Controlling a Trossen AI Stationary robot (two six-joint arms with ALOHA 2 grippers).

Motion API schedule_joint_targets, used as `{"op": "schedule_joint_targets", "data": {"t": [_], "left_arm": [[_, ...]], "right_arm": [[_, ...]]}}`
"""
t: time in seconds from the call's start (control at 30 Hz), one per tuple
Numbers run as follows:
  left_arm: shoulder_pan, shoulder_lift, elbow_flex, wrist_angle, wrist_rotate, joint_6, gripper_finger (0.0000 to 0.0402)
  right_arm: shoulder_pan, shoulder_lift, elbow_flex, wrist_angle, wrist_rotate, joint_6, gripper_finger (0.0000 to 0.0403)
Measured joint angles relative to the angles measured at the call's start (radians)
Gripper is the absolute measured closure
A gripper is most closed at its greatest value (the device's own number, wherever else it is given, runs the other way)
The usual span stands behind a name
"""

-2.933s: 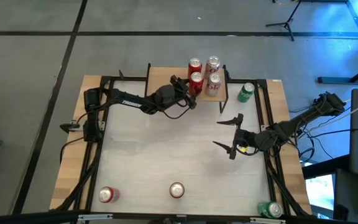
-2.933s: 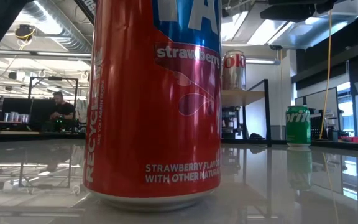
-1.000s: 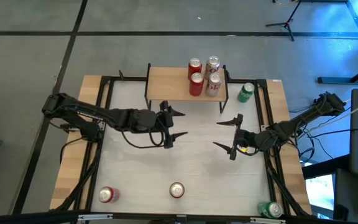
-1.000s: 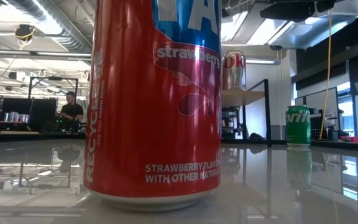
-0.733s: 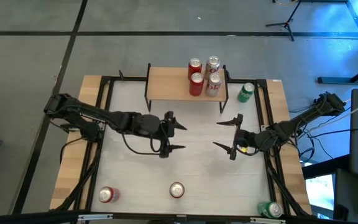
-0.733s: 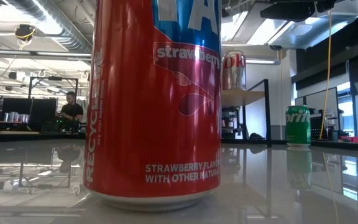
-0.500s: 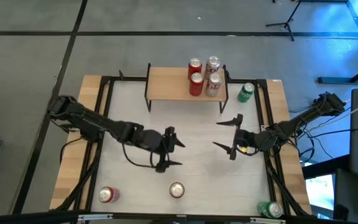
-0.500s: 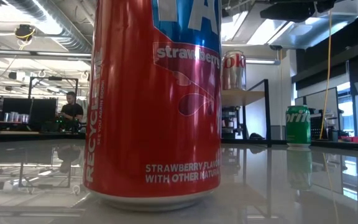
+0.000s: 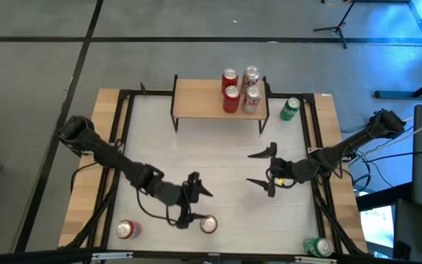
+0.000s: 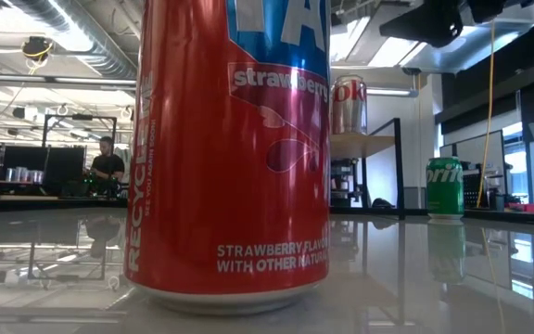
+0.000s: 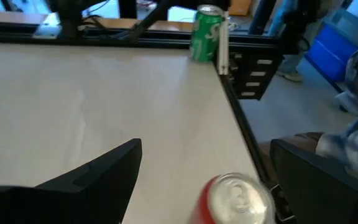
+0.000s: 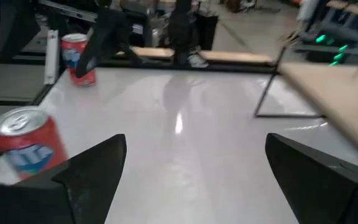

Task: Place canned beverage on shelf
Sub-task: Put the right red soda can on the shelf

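Near the table's front edge at 7 o'clock, a red soda can with a silver top [image 9: 127,229], standing alone. Next, at 6 o'clock, the left gripper [image 9: 193,202], fingers spread wide and holding nothing, reaching down toward a red strawberry-flavour can with a silver lid [image 9: 208,224] just beside its lower fingertip; from the left wrist, that same can [image 11: 234,200] between the two dark fingers, not clasped. Up close in the low view, this can [image 10: 233,148] filling the frame, with "strawberry" on a blue-and-red label, "STRAWBERRY FLAVOR WITH OTHER NATURAL" near the base and "RECYCLE" running up the side. At 12 o'clock, the low light-wood shelf on thin black legs [image 9: 200,99], bare on its left half and carrying four upright cans on its right end: two red ones [image 9: 230,89] and two silver-and-red ones [image 9: 251,89], one of the latter showing a partial "oke" script in the low view [image 10: 349,104]. Right of centre at 3 o'clock, the right gripper [image 9: 264,168], fingers splayed and empty, hanging over bare white tabletop [image 9: 226,154]. At 1 o'clock, just beside the shelf's right legs, a green can [image 9: 290,108] marked "Sprite" [image 10: 445,187]. At 5 o'clock, in the front right corner, another green can [image 9: 319,247].
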Motion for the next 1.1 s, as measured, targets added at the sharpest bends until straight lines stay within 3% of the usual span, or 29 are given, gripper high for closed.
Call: {"op": "schedule_joint_targets", "data": {"t": [0.17,0.57,0.7,1.1], "left_arm": [[-0.047,0.099,0.1,-0.033,-0.005,-0.051,0.0058],[-0.132,0.315,0.476,-0.423,-0.126,-0.215,0.0058],[-0.132,0.361,0.506,-0.456,-0.167,-0.24,0.0058],[-0.137,0.379,0.493,-0.552,-0.226,-0.292,0.0058]], "right_arm": [[0.023,0.048,0.0,0.002,-0.044,0.088,0.0022],[0.188,0.09,0.0,0.108,-0.001,0.149,0.0022],[0.22,0.09,0.0,0.107,0.044,0.159,0.0022],[0.249,0.09,0.0,0.106,0.047,0.182,0.0022]]}}
